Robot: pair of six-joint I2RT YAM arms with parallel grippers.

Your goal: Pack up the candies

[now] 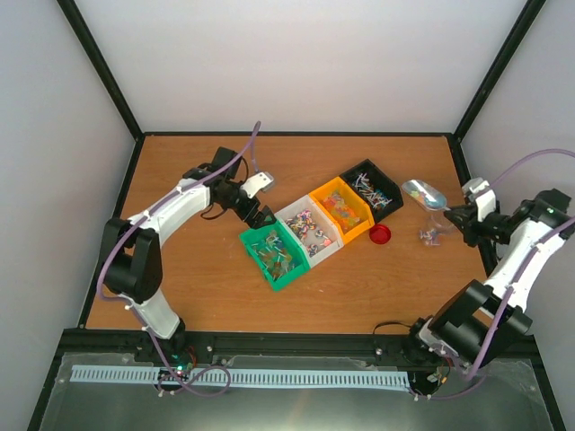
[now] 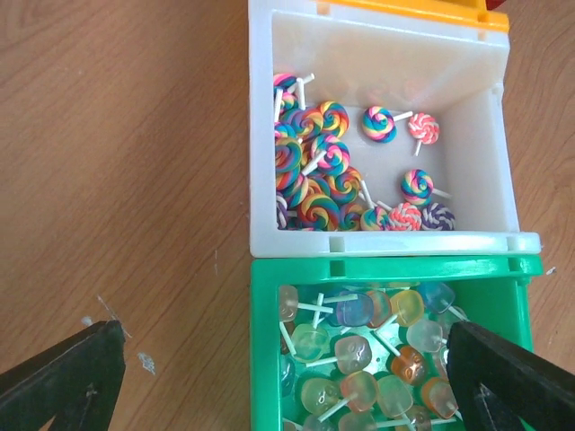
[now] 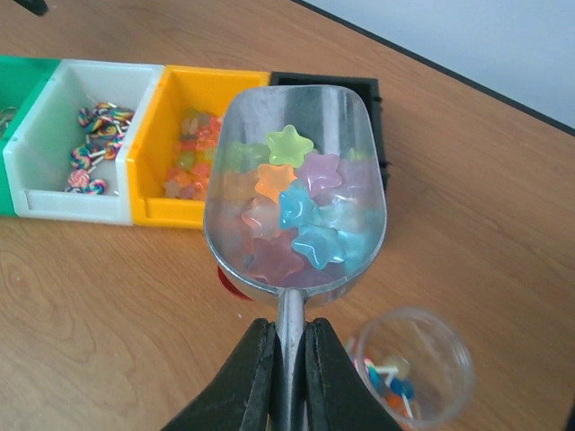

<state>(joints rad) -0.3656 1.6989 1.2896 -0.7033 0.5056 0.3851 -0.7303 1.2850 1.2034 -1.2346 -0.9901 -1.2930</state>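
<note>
Right wrist view: right claw (image 3: 287, 364) grips scoop (image 3: 305, 108) holding star candies (image 3: 292, 208).

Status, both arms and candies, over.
Left jaws open over green bin edge. Right jaws shut on scoop, star candies aboard. Clear cup beside, nothing blocking.

Brightly and evenly lit from above, diffusely. Softly shadowed on the table (image 3: 108, 296) beneath the scoop (image 3: 296, 112). Glinting faintly off the scoop's metal and the green bin (image 2: 395, 267) rim. Crisp on the candies (image 3: 287, 206); softer on the clear cup (image 3: 422, 350) at near right.
</note>
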